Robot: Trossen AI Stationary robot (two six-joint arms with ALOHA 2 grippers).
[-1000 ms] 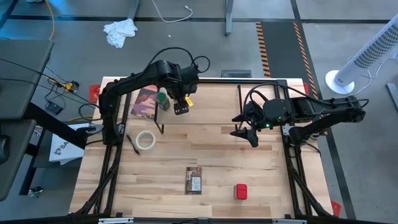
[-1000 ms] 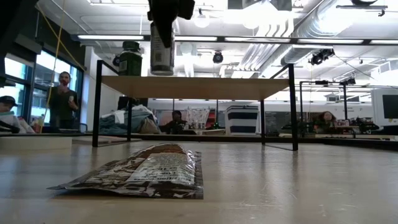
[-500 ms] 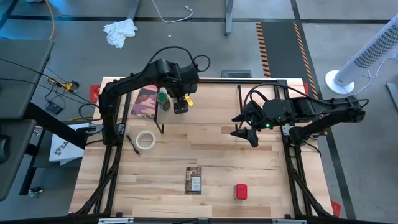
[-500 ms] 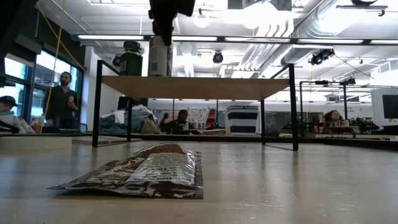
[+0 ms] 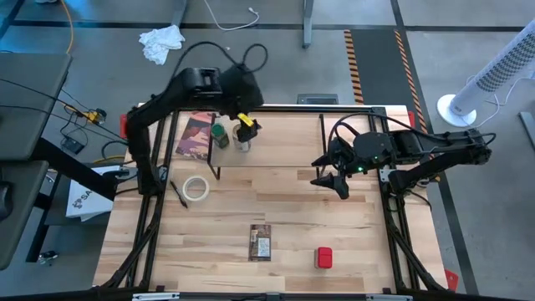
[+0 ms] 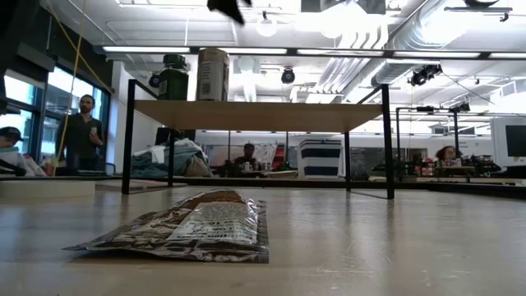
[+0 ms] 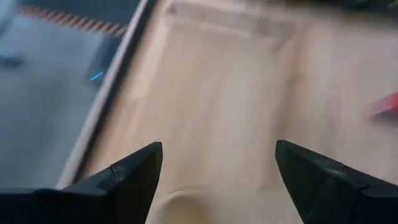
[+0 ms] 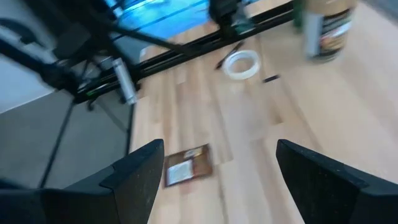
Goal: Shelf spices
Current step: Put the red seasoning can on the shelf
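Observation:
On the shelf's (image 5: pixel 284 142) wooden top, near its left end, the tan-lidded jar (image 5: pixel 242 141) and the green-lidded jar (image 5: pixel 220 135) stand upright side by side. The low view shows both jars, tan (image 6: pixel 213 74) and green (image 6: pixel 173 78), resting on their bases. My left gripper (image 5: pixel 245 127) hangs open above the tan jar, clear of it, with its tip (image 6: pixel 230 6) at the top of the low view. The orange-brown packet (image 5: pixel 261 242) and the red tin (image 5: pixel 324 257) lie on the table near its front. My right gripper (image 5: pixel 328 174) waits open over the shelf's right part.
A white tape roll (image 5: pixel 196 188) and a small dark pen lie on the table nearer the front than the shelf's left end. The dark maroon packet (image 5: pixel 195 136) lies at the shelf's left end. Bare tabletop stretches between the shelf and the near items. People stand in the room beyond.
My left gripper set the tan-lidded jar down on the shelf beside the green-lidded jar, let go of it and rose straight up, drawing back a little toward the far edge. The jar stays upright on the board. My right arm kept still.

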